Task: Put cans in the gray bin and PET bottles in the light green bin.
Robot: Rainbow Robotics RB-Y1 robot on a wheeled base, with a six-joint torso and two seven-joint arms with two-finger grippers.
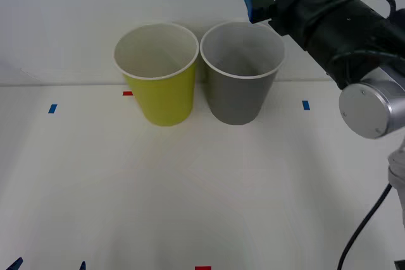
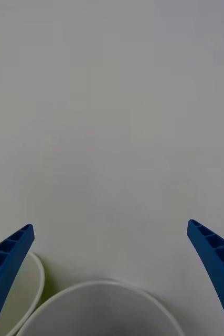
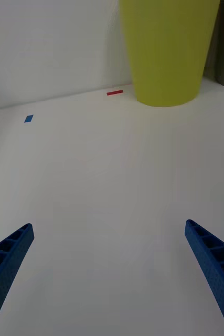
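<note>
My right pincer hung wide and empty directly above the gray bin. The light green bin stood beside it. My left pincer, wide, waited low over the counter.

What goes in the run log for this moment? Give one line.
right claw: open, above gray bin | left claw: open, low over table | light green bin: left of gray
</note>
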